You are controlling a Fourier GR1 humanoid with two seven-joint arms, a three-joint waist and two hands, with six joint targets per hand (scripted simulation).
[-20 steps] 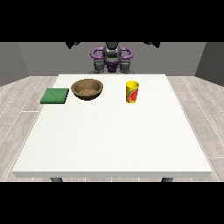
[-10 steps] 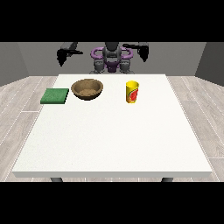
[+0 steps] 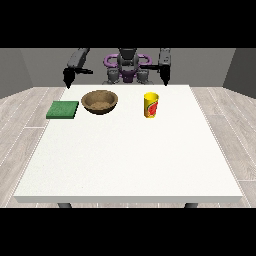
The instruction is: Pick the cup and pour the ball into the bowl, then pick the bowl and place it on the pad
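Note:
A yellow cup [image 3: 151, 105] with a red mark stands upright on the white table [image 3: 130, 155], right of centre at the far side. A brown bowl [image 3: 100, 101] sits to its left, and a flat green pad [image 3: 63, 109] lies further left near the table's edge. The hand at the view's right [image 3: 164, 76] hangs above the far edge, behind and above the cup, apart from it. The hand at the view's left [image 3: 67, 77] hangs beyond the far left corner, above the pad's side. Neither hand holds anything. No ball is visible; the cup's inside is hidden.
The robot's torso [image 3: 128, 67] stands behind the table's far edge. A grey floor surrounds the table.
Both arms have swung out from the torso and come down and forward; the hands now hang lower over the table's far edge. Cup, bowl and pad have not moved.

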